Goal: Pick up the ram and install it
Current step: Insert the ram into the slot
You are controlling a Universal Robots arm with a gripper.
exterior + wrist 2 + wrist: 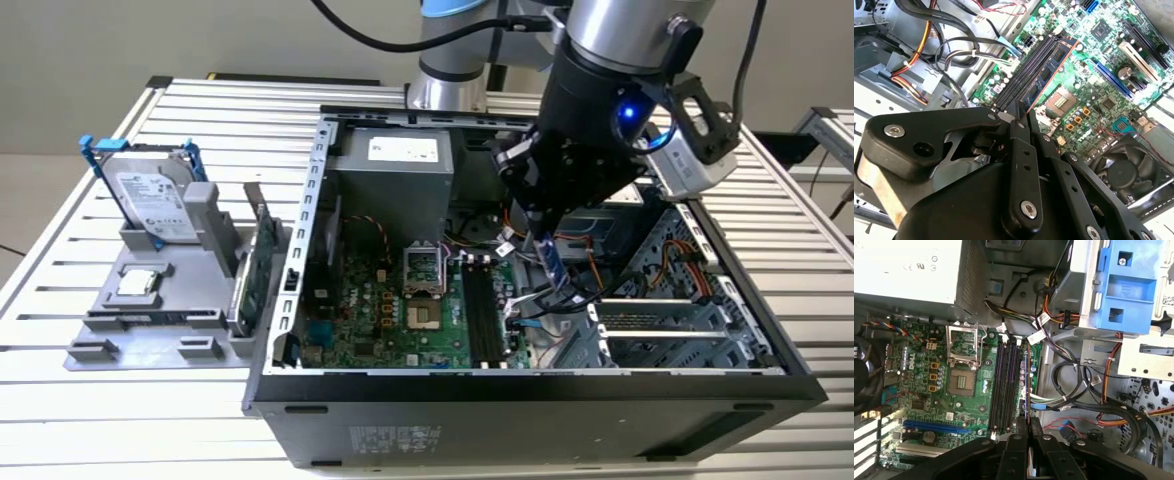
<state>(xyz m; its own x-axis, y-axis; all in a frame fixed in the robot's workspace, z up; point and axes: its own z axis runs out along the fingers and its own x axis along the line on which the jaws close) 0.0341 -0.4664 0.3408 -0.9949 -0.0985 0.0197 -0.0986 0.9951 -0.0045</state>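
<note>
- Gripper is down inside the case, right of centre in the exterior view. It's clamped on the ram, which hangs below the fingers with its long side pointing down at the board.
- In both wrist views the fingers pinch one end of the ram. The rest of it runs out alongside the black slots.
- In the exterior view the slots sit around 7 o'clock from the gripper. The stick looks lined up near them but not seated, as far as I can tell.
- Loose cables bunch up close to the ram at about 5 o'clock from the gripper, so they could snag it.
- Hard drive and green card are parked on the tray way out at 9 o'clock, well apart from all this.
- Handling-wise I'd say it's super light, thin and stiff, but fragile.
  - It won't like being bent or twisted, and the chips and contact edge shouldn't get squeezed.
  - The flat faces are smooth, so an end-on grip like this could let it pivot.
  - Best hold is across the faces near the top edge, away from the contacts.
</note>
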